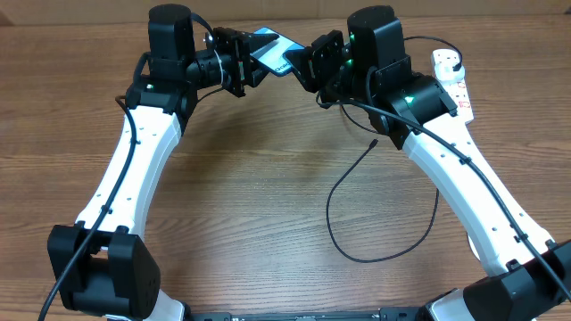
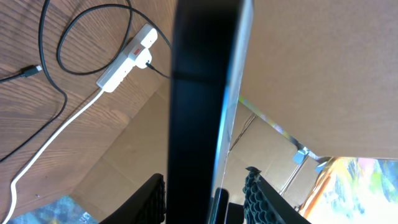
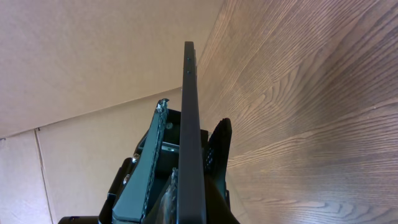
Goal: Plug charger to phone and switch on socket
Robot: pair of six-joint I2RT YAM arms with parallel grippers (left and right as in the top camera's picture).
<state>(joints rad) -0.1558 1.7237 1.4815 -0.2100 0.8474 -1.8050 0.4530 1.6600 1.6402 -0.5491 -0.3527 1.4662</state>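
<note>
Phone: off the table, held in the air at the far middle, screen up and tilted, between the two grippers.

Right gripper: clamped on one end of the phone. Right wrist view showed the phone edge-on, pinched between both pads.

Left gripper: at the opposite end, jaws apart. Left wrist view showed the phone edge-on between the fingers, with a gap on one side, so not gripping.

Step (judged): a hand-over or two-handed brace of the phone, ahead of plugging in. Nothing was connected yet.

Charger: slack on the table in a wide loop. Its small connector lay free, near the right arm and well apart from the phone. The other end ran toward the socket at the far right and appeared plugged in; I could not confirm this.

Next move (judged): one gripper must hold the phone firmly with its port end exposed. The other must then let go and pick up the connector.

In the way: the right forearm crossed above the cable just beside the connector. The socket sat behind that arm, its switch too small to read. White cord trailed off the socket. Cardboard wall behind.
</note>
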